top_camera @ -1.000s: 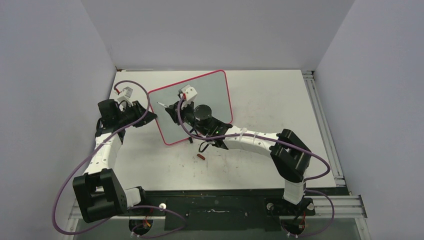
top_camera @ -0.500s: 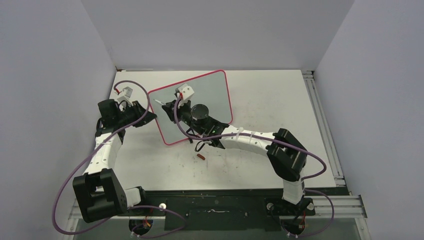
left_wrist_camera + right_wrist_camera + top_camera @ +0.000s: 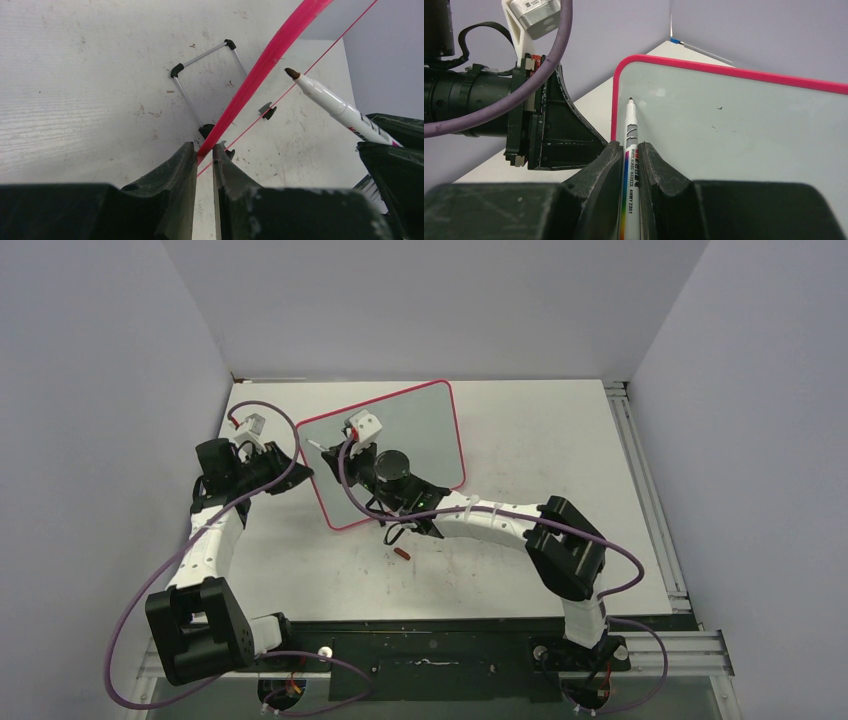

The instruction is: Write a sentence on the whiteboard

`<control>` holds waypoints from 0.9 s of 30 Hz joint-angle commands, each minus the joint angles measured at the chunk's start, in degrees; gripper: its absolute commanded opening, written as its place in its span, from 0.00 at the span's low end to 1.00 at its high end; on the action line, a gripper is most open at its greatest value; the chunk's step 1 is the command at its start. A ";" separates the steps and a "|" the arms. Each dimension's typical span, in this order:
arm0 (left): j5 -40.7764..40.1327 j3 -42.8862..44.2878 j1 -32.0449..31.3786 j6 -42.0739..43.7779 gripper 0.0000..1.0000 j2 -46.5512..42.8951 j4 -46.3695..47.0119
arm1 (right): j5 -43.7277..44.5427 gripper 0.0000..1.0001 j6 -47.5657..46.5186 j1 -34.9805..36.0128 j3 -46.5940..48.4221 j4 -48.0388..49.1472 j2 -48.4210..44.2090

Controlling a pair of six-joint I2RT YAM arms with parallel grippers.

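Top external, whiteboard (image 3: pixel 430 430) long axis left-right, skewed; marker (image 3: pixel 630 131) tip near corner

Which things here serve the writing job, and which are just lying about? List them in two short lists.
Job in hand:
rectangular white-grey whiteboard with thin pink-red frame
white felt marker with dark tip, clamped in the right gripper
left gripper, pinching the whiteboard's frame

Lying about:
small reddish-brown piece on the scuffed white tabletop, possibly the marker's cap
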 commanded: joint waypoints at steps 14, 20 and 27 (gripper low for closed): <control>0.33 1.64 0.02 0.44 0.13 -0.24 2.52 | 5.01 0.05 -0.83 0.50 3.86 -0.40 1.55; 0.28 1.63 0.02 0.44 0.13 -0.32 2.49 | 7.31 0.05 -0.83 0.50 3.09 -0.38 1.22; 0.21 1.65 0.00 0.53 0.12 -0.34 2.50 | 9.67 0.05 -0.91 0.50 1.44 0.41 0.02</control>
